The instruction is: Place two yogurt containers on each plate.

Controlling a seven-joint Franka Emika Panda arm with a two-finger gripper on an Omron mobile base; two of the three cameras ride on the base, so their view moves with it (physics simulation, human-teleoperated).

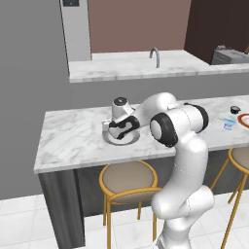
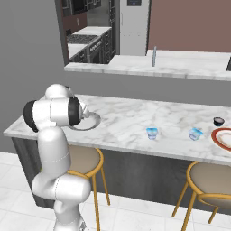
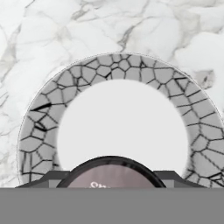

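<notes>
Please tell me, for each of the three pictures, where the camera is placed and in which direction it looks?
Left base view: behind the arm's left, looking forward and down at the marble counter; the white arm rises lower right.
Right base view: behind its right, same counter; arm lower left.
Hand view: on the hand, looking down at the grey-rimmed plate; a dark yogurt cup sits at the jaws.
Both base views share the plate and counter.

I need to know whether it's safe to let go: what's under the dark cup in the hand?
Directly below the dark yogurt cup lies the grey-rimmed plate, its white centre bare. The hand holds the cup. The cup hides part of the plate.
</notes>
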